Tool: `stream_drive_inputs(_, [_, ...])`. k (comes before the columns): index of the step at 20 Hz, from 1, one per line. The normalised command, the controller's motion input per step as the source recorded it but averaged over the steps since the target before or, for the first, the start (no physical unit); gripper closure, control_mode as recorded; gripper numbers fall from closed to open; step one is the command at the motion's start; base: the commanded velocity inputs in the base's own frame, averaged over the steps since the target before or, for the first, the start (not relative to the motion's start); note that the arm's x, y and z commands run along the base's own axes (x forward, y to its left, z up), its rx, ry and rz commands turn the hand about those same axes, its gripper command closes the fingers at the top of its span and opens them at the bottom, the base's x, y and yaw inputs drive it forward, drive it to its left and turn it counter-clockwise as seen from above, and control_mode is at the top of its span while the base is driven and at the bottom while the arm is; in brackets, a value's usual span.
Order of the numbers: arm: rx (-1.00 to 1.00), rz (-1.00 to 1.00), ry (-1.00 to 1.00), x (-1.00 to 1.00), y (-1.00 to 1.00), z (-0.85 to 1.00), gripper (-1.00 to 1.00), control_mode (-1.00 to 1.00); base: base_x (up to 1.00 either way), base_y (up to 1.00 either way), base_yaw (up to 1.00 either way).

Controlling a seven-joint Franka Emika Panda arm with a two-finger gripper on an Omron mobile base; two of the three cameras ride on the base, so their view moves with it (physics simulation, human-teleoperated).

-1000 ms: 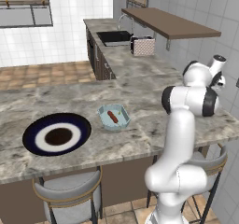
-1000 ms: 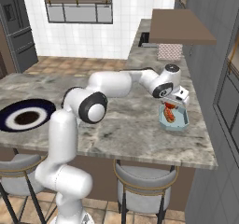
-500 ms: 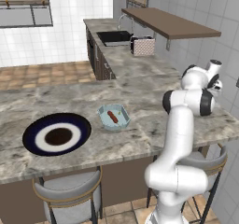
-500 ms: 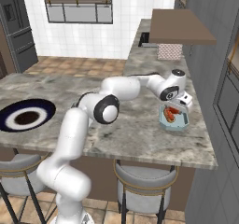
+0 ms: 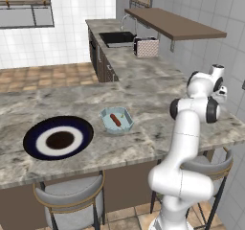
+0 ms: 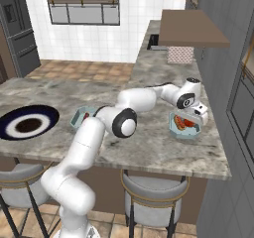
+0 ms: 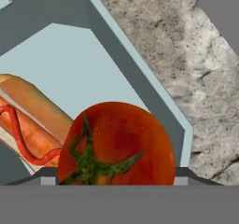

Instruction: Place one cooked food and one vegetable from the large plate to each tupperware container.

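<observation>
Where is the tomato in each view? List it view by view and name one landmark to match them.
Left base view: cannot make it out; the arm stands over that end of the counter.
Right base view: right of centre, a red patch in the tupperware container under the hand.
Hand view: bottom centre, tomato close up, stem toward the camera.
Shared landmark: the hot dog beside it in that container.

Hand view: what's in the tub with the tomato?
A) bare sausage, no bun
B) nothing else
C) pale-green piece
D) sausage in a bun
D: the hand view shows the tomato lying in the pale blue-green tub right beside a reddish sausage in a tan bun; the bare sausage lies in the other tub, near the large plate.
</observation>
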Motion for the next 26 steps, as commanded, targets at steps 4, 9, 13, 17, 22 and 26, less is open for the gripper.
stream_drive_inputs(4, [0.0,-0.01,0.02,0.0,-0.03,-0.52,1.0,-1.0,0.0,0.0,0.0])
stream_drive_inputs(9, [0.02,0.0,0.03,0.01,0.01,-0.66,-1.0,-1.0,0.0,0.0,0.0])
stream_drive_inputs(13, [0.09,0.0,0.0,-0.1,0.24,-0.14,-1.0,-1.0,0.0,0.0,0.0])
stream_drive_inputs(17, [0.06,0.0,0.0,-0.05,0.61,0.0,-1.0,-1.0,0.0,0.0,0.0])
stream_drive_inputs(22, [0.01,0.0,0.0,0.0,0.43,0.0,-1.0,-1.0,0.0,0.0,0.0])
stream_drive_inputs(26, [0.0,0.0,0.0,-0.06,-0.03,0.0,-1.0,-1.0,0.0,0.0,0.0])
